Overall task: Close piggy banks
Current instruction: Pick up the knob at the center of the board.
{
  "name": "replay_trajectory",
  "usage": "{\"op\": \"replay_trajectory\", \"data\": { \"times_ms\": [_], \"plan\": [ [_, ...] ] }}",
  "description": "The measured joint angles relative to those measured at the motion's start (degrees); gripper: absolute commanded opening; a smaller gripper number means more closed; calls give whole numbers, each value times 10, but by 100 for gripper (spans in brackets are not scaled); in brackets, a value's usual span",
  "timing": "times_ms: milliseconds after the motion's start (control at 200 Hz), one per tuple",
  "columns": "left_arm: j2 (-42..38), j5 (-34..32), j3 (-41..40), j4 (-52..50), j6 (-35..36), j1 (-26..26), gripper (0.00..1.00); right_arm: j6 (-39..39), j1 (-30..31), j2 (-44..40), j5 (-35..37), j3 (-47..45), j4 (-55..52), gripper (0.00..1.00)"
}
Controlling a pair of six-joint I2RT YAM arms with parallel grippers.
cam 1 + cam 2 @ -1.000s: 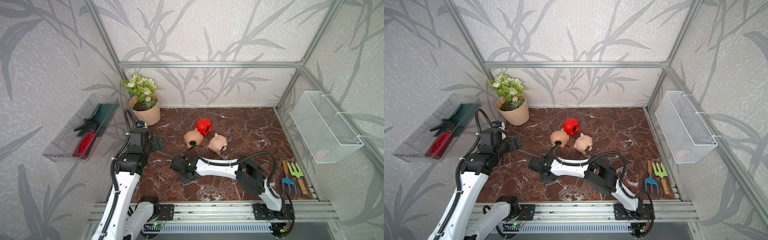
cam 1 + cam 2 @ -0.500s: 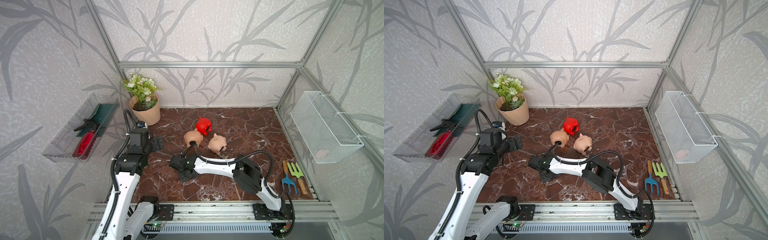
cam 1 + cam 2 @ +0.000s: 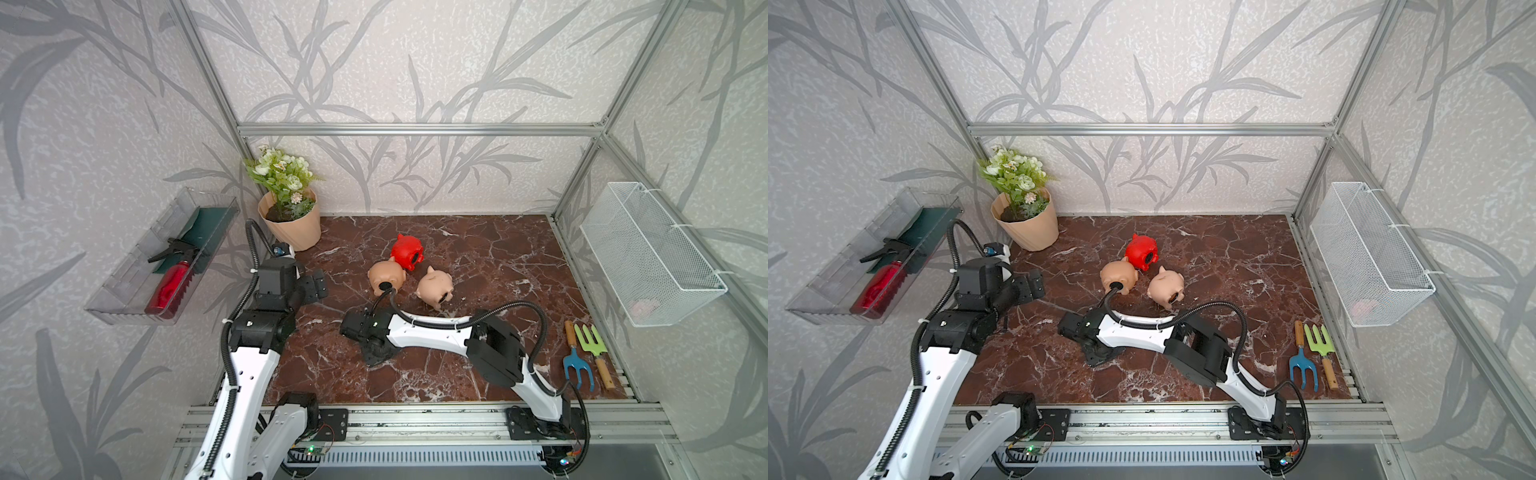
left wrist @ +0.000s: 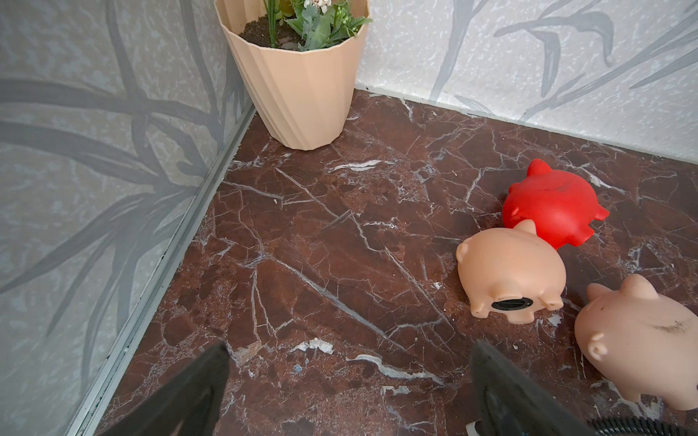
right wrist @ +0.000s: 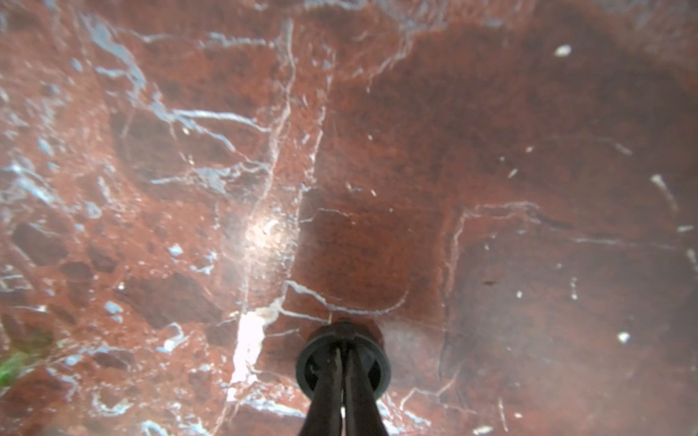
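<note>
Marble tabletop [image 5: 491, 151] lies beneath right pincer [image 5: 343, 351], clamped onto black disc [image 5: 384, 372].

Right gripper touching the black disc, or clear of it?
Touching. The right wrist view shows the right gripper with its fingers pinched shut on the middle of the black disc, with no gap between them.

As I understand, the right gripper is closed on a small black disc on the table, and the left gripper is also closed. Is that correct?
Not quite. The left gripper is open: the left wrist view shows its two fingers wide apart, bare table between them. The rest holds: the right gripper is closed on the small black disc on the table.
</note>
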Motion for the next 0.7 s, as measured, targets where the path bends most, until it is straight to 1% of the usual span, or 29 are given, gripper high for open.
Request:
{"op": "replay_trajectory", "data": {
  "times_ms": [70, 340, 535, 620, 700],
  "plan": [
    [0, 0, 0, 0, 0, 0, 99, -4, 0, 0, 2, 0, -5, 0],
    [-4, 2, -3, 2, 0, 0, 99, -21, 0, 4, 2, 9, -15, 0],
    [-3, 24, -6, 9, -1, 0, 99, -35, -3, 2, 9, 7, -14, 0],
    [-1, 36, -7, 14, -2, 0, 100, -43, -11, -15, 19, -9, -10, 0],
    [3, 51, -7, 19, -2, 0, 100, -54, -24, -49, 31, -42, -2, 0]
  ]
}}
